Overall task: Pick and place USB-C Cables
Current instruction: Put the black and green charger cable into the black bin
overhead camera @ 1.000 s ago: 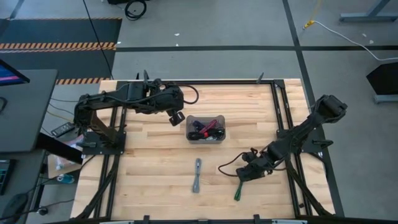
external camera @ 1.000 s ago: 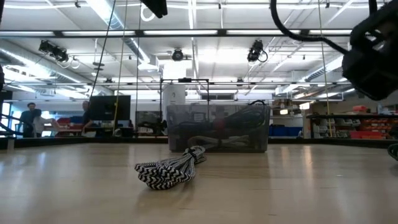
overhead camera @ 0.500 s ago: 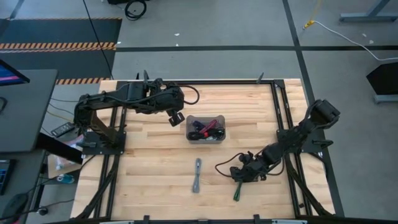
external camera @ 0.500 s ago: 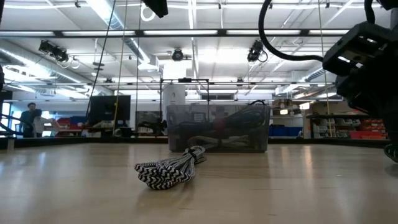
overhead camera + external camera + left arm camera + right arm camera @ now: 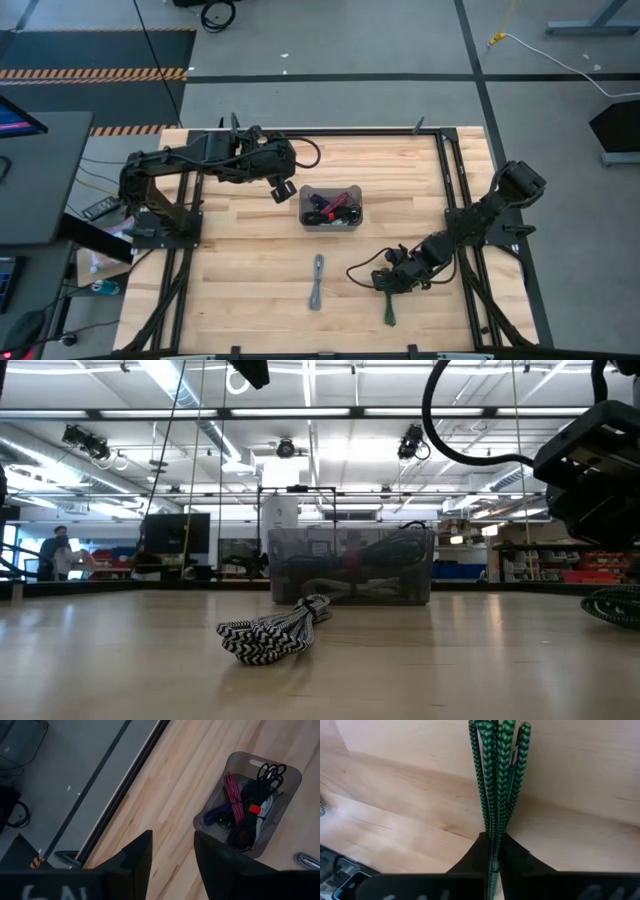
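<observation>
Grey concrete floor, hazard-striped mat; ceiling strip lights, distant shelving.

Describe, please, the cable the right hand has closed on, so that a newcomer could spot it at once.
On the wooden table, look toward the near right part, where the right hand reaches down. Between its fingers is the green cable, a bundle braided green and black. The only other loose cable is grey and white.

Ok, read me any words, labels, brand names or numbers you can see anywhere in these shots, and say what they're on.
No text can be read in these pictures.
Left gripper: pale marks on the wrist housing, cut off and blurred, unreadable.
Translucent grey bin and the cables in it: no label visible.
Green cable, grey cable: no print.
Room signs behind the table in the low view: too small to read.
</observation>
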Available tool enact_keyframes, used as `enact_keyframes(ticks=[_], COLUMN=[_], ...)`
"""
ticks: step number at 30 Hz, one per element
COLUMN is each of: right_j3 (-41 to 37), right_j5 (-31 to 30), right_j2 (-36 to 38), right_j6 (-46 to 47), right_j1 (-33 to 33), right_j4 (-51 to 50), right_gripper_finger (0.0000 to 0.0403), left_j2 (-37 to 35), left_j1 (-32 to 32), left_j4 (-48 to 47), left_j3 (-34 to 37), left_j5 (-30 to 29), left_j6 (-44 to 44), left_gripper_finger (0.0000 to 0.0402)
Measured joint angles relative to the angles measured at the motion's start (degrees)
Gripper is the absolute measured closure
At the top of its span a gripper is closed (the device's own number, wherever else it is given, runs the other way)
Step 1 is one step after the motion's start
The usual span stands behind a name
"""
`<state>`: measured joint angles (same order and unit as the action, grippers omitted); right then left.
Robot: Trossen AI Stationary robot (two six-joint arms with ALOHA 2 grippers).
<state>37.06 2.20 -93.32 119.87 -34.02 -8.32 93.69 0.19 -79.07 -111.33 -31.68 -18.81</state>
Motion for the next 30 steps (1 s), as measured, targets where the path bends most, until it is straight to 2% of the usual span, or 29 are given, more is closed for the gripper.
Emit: enact_keyframes(ticks=[6, 10, 15, 22, 30], right_j3=[-0.2, -0.1, 7.6, 25.3, 44.5], right_j5=[-0.1, -0.5, -6.0, -4.5, 4.9], right_j2=[0.0, 1.4, 6.4, 12.3, 11.8], right_j6=[-4.3, -12.0, -27.6, -57.2, -92.2], right_j1=[-0.1, 1.1, 5.2, 14.7, 29.4], right_j4=[0.8, 3.7, 2.4, -17.1, -41.5], right_gripper_finger=[0.0383, 0.0383, 0.0385, 0.0385, 0.0385], left_j2=[0.0, 0.0, 0.0, 0.0, 0.0], left_j1=[0.0, 0.0, 0.0, 0.0, 0.0], left_j4=[0.0, 0.0, 0.0, -0.2, -2.4], left_j3=[0.0, 0.0, 0.0, 0.0, 0.0], left_j5=[0.0, 0.0, 0.0, 1.6, 1.8], left_j6=[0.0, 0.0, 0.0, -0.4, 0.0], left_gripper_finger=[0.0249, 0.0248, 0.0248, 0.0249, 0.0248])
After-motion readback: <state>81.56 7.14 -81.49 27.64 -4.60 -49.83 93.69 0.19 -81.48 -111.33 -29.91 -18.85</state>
